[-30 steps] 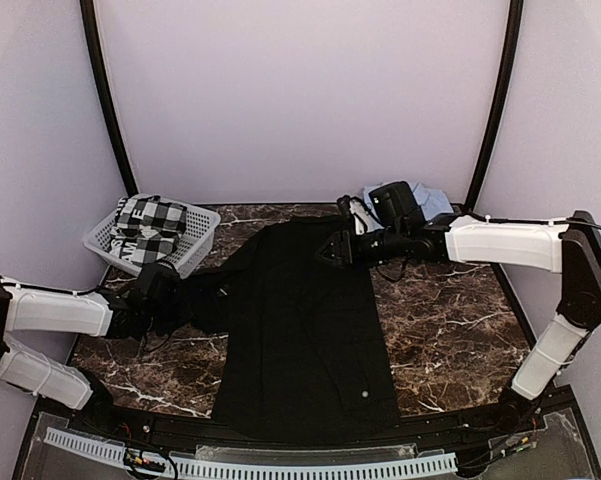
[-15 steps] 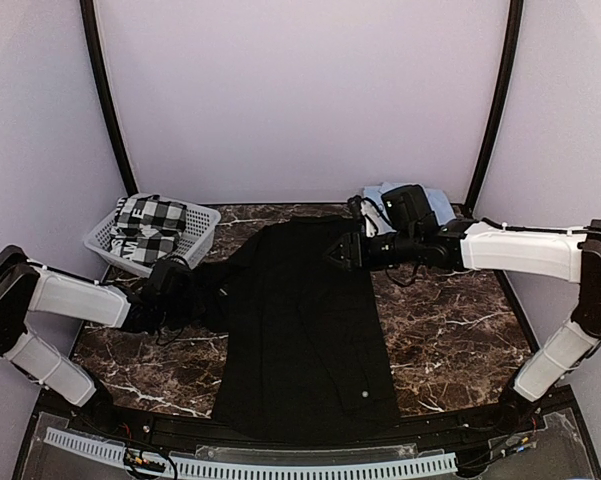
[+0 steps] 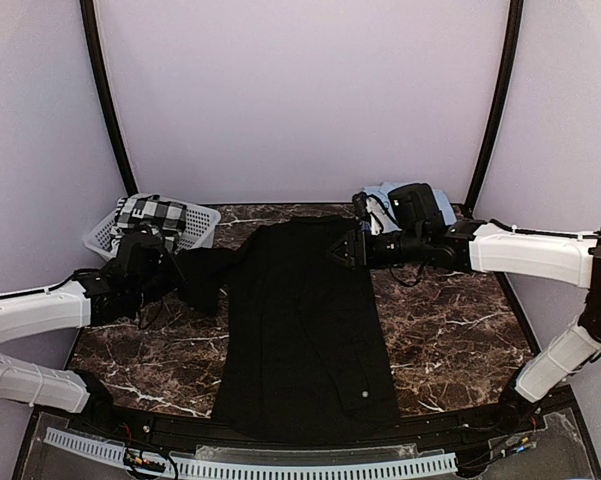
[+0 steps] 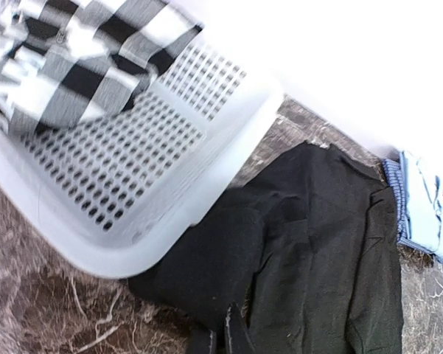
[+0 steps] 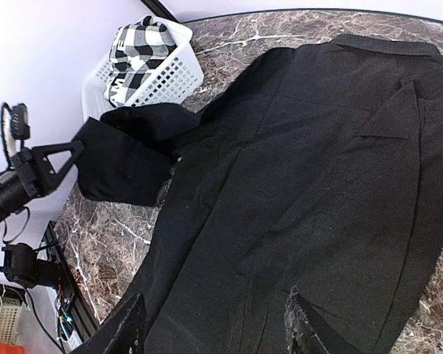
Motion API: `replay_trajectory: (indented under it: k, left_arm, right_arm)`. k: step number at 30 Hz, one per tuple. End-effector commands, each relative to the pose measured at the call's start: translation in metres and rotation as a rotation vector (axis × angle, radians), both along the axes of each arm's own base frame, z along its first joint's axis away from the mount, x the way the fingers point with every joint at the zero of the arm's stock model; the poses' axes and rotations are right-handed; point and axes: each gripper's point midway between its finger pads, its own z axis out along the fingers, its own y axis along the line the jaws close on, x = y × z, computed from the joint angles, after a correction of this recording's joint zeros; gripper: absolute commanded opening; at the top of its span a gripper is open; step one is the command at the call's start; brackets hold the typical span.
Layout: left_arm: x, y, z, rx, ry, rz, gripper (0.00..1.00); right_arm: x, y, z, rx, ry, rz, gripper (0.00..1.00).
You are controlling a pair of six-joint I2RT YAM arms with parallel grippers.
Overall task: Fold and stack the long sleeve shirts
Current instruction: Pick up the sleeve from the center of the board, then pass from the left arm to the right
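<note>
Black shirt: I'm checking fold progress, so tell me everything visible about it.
The black shirt is plain, soft matte cloth, lying flat lengthwise on the marble table, collar at the far end, hem toward the arm bases. One sleeve stretches left toward the white basket, its end pinched and raised by the shut left gripper. The open right gripper hovers at the far right shoulder.

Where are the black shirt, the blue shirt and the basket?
black shirt [image 3: 300,330], top view, middle of its front.
light blue shirt [image 4: 421,210], left wrist view, folded top layer.
white basket [image 4: 125,166], left wrist view, perforated side wall.
</note>
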Motion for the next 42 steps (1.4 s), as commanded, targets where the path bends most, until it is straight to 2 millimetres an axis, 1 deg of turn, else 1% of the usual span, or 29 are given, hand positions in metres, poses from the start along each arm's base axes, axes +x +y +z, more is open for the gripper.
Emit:
replay_trajectory:
  k: [1, 3, 4, 6, 7, 8, 9, 10, 11, 12, 15, 17, 18, 19, 20, 21, 22, 26, 28, 31, 34, 36, 41, 42]
  left_arm:
    - [0.009, 0.001, 0.044, 0.103, -0.096, -0.056, 0.00]
    - [0.014, -0.009, 0.065, 0.103, -0.143, -0.106, 0.00]
    - [0.015, -0.014, 0.072, 0.114, -0.159, -0.134, 0.00]
    - [0.018, -0.029, 0.086, 0.100, -0.189, -0.213, 0.00]
    - [0.019, -0.041, 0.093, 0.077, -0.197, -0.269, 0.00]
    - [0.019, -0.048, 0.097, 0.065, -0.204, -0.300, 0.00]
    - [0.019, -0.064, 0.102, 0.026, -0.208, -0.373, 0.00]
    - [0.018, -0.073, 0.103, 0.001, -0.205, -0.407, 0.00]
    - [0.017, -0.088, 0.105, -0.041, -0.195, -0.472, 0.00]
    - [0.016, -0.096, 0.105, -0.079, -0.180, -0.483, 0.00]
    - [0.011, -0.129, 0.105, -0.207, -0.138, -0.559, 0.00]
    - [0.008, -0.146, 0.107, -0.304, -0.105, -0.568, 0.00]
    - [0.005, -0.156, 0.107, -0.320, -0.097, -0.587, 0.00]
    - [0.007, -0.163, 0.107, -0.338, -0.076, -0.589, 0.00]
    - [0.005, -0.172, 0.101, -0.342, -0.049, -0.603, 0.00]
    - [0.006, -0.178, 0.106, -0.366, -0.046, -0.607, 0.00]
    - [0.004, -0.186, 0.103, -0.384, -0.025, -0.630, 0.00]
    - [0.002, -0.202, 0.109, -0.473, -0.018, -0.671, 0.00]
    - [0.002, -0.203, 0.113, -0.486, -0.023, -0.675, 0.00]
    - [0.001, -0.205, 0.114, -0.499, -0.014, -0.684, 0.00]
    - [-0.002, -0.207, 0.125, -0.518, -0.027, -0.704, 0.00]
    - [-0.002, -0.206, 0.130, -0.520, -0.041, -0.707, 0.00]
    - [-0.003, -0.204, 0.136, -0.534, -0.058, -0.715, 0.00]
    - [-0.002, -0.204, 0.139, -0.549, -0.069, -0.716, 0.00]
  right_arm:
    - [0.001, 0.004, 0.024, 0.041, -0.058, -0.002, 0.61]
    - [0.002, 0.003, 0.026, 0.040, -0.062, -0.003, 0.61]
    - [0.002, 0.003, 0.028, 0.039, -0.064, -0.004, 0.61]
    - [0.001, 0.002, 0.030, 0.036, -0.068, -0.004, 0.61]
    - [0.001, 0.002, 0.031, 0.036, -0.070, -0.001, 0.61]
    - [0.000, 0.003, 0.031, 0.037, -0.071, 0.003, 0.61]
    - [-0.001, 0.003, 0.032, 0.037, -0.073, 0.008, 0.61]
    - [-0.003, 0.003, 0.032, 0.037, -0.079, 0.013, 0.62]
    - [-0.004, 0.005, 0.033, 0.034, -0.087, 0.020, 0.62]
    - [-0.006, 0.006, 0.032, 0.027, -0.097, 0.025, 0.63]
    - [-0.018, 0.014, 0.032, 0.010, -0.149, 0.065, 0.66]
    - [-0.028, 0.023, 0.033, 0.009, -0.198, 0.086, 0.70]
    - [-0.033, 0.027, 0.032, 0.006, -0.211, 0.096, 0.72]
    - [-0.037, 0.032, 0.032, 0.008, -0.224, 0.105, 0.73]
    - [-0.039, 0.037, 0.033, 0.012, -0.242, 0.111, 0.75]
    - [-0.045, 0.043, 0.033, 0.012, -0.258, 0.122, 0.77]
    - [-0.049, 0.048, 0.031, 0.004, -0.275, 0.129, 0.79]
    - [-0.055, 0.063, 0.019, -0.007, -0.318, 0.154, 0.84]
    - [-0.057, 0.068, 0.010, 0.012, -0.312, 0.173, 0.88]
    - [-0.060, 0.073, 0.000, 0.035, -0.310, 0.194, 0.89]
    - [-0.055, 0.074, -0.014, 0.041, -0.280, 0.165, 0.93]
    - [-0.056, 0.079, -0.015, 0.099, -0.222, 0.175, 0.93]
    - [-0.061, 0.091, -0.002, 0.311, -0.084, 0.225, 0.94]
    - [-0.062, 0.093, -0.004, 0.352, -0.053, 0.233, 0.94]
